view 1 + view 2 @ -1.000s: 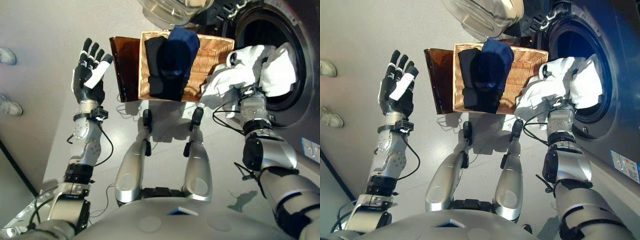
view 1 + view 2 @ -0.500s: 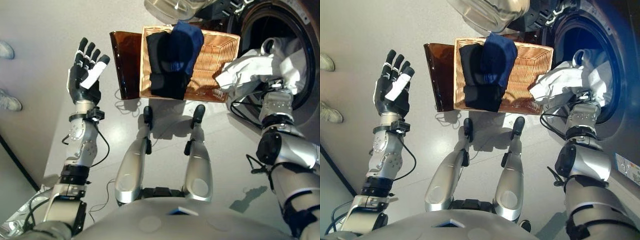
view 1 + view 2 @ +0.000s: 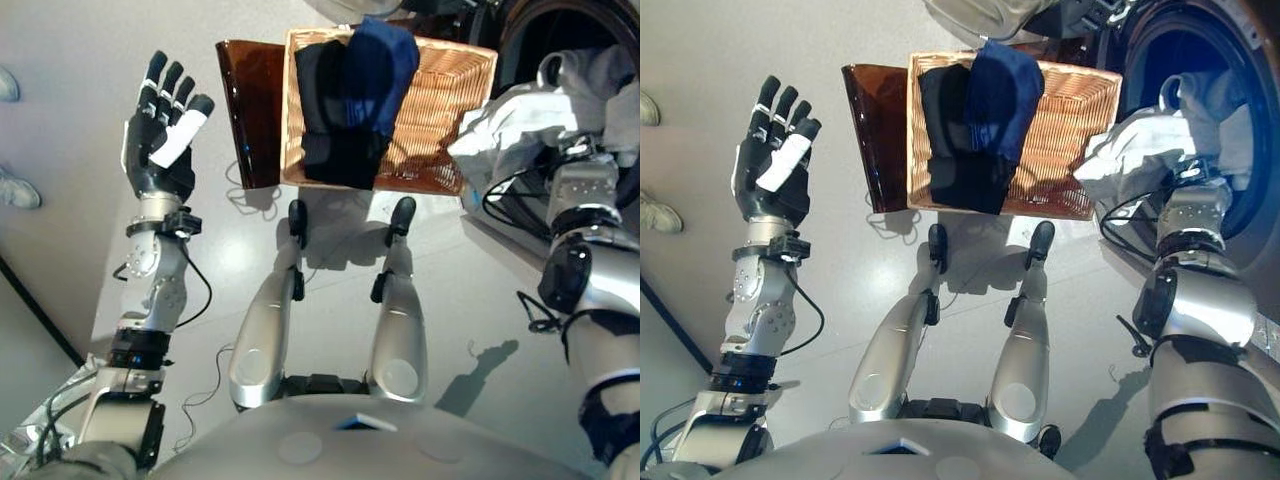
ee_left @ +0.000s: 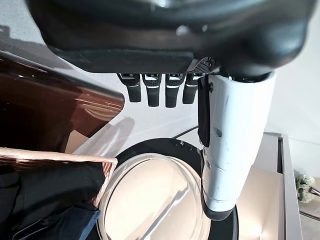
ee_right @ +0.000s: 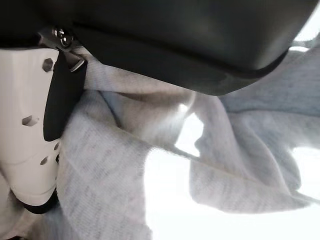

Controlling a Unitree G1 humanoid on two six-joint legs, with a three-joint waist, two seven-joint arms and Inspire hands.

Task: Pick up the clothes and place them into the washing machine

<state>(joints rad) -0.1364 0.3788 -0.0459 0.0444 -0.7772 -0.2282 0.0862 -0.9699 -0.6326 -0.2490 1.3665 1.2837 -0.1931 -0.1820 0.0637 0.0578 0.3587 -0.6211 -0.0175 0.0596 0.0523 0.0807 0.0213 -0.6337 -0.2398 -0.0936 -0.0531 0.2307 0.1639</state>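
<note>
Left eye view: white garment at washing machine opening, half outside. Right hand buried in cloth, fingers' state unclear. Left hand spread, idle. Risk: trailing cloth slips out.

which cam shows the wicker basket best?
Right eye view: the whole wicker basket shows, all its rim, dark clothes draped over it. The left eye view shows it too, its far edge near the top of the picture. The left wrist view catches only a corner; the right wrist view shows only pale cloth.
</note>
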